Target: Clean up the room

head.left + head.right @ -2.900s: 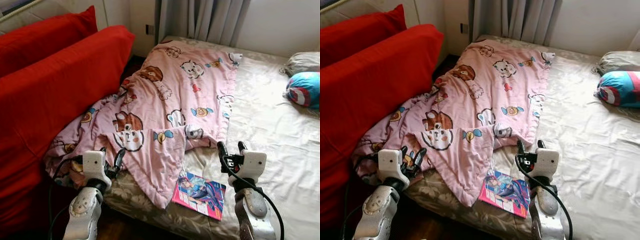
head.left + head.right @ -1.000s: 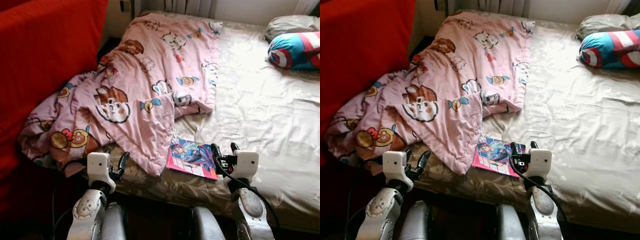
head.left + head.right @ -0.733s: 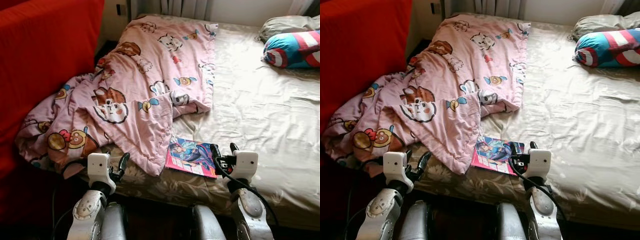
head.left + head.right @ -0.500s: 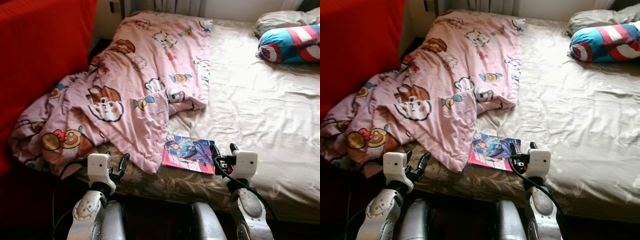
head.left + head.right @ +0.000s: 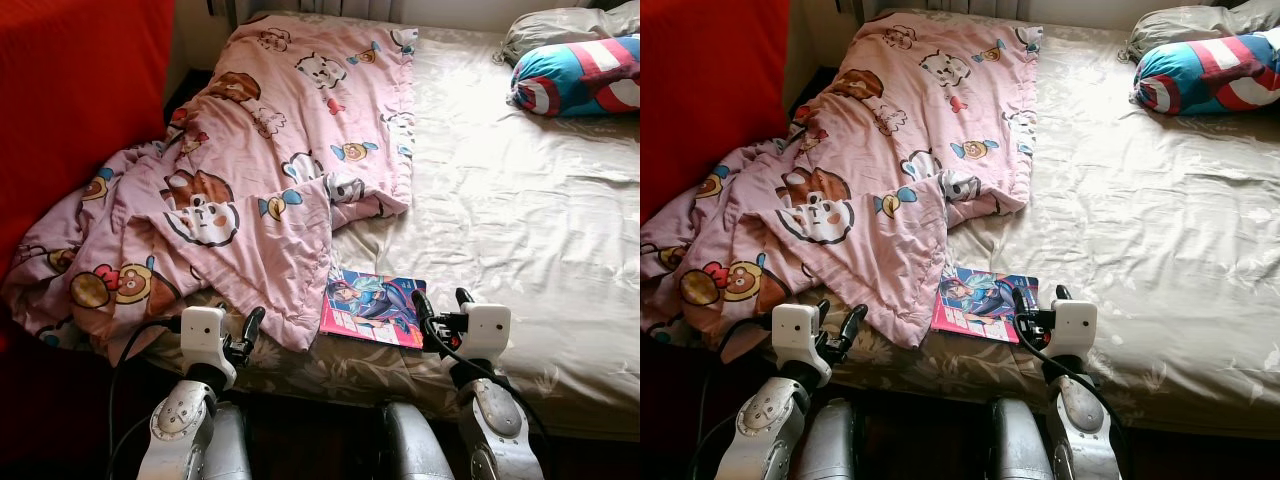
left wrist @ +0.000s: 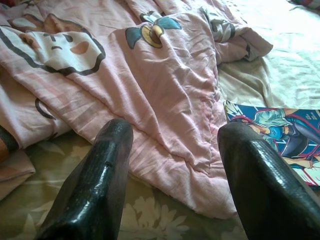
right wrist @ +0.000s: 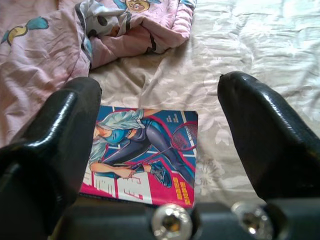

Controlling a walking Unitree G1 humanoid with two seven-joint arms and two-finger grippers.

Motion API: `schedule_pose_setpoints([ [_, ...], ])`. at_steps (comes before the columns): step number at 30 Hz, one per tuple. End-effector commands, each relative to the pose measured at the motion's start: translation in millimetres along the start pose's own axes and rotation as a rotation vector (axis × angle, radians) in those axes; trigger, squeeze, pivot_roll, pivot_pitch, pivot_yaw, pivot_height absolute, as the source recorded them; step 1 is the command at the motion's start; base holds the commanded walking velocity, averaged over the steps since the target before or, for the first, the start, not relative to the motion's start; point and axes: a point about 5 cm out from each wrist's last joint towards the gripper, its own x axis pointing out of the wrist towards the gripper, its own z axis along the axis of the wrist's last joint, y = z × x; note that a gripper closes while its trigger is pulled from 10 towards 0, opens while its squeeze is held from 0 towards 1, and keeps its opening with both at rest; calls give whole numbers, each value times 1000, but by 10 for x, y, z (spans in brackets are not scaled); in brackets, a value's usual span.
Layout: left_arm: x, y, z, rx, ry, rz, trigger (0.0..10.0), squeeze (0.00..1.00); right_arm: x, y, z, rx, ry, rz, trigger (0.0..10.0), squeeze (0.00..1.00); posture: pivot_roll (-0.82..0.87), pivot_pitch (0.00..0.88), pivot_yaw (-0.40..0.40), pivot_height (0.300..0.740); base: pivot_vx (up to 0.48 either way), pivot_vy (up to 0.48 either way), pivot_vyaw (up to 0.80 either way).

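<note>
Hovering spread and empty: right pincer (image 5: pixel 440 304) over magazine (image 5: pixel 372 308), cover text unreadable; left pincer (image 5: pixel 240 331) by blanket (image 5: pixel 250 190).

Both eye views look forward and steeply down from the head over the foot of the bed (image 5: pixel 520 200), one set slightly beside the other, and share the pink blanket (image 5: pixel 270 170), the magazine (image 5: pixel 372 308) and both arms low in the frame. The left wrist view looks along its own fingers (image 6: pixel 92 190), low and close over the blanket's edge. The right wrist view looks between its fingers (image 7: pixel 265 135), close above the magazine (image 7: pixel 145 155). All four share the magazine
</note>
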Motion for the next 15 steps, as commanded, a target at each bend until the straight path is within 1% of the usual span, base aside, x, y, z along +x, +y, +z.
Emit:
schedule_pose_setpoints([
  [1,-35,-13,-19,4,16,-6,10000,0,-28,-4,-2,11,-3,-4,10000,1000,43,210,-50,596,0,0,0],
  [5,-40,-16,-21,4,17,-10,10000,0,-34,0,-19,4,5,-2,10000,1000,43,211,-48,596,0,0,0],
  [6,-40,-20,-23,3,17,-12,10000,0,-37,0,-28,-1,10,-5,10000,149,42,212,-48,596,0,0,0],
  [7,-40,-23,-23,3,17,-14,10000,0,-38,0,-32,0,12,-7,10000,0,42,213,-46,596,0,0,0],
  [15,-41,-33,-20,2,18,-19,10000,0,-27,-3,-65,-7,44,-20,10000,0,40,216,-43,591,0,0,0],
])
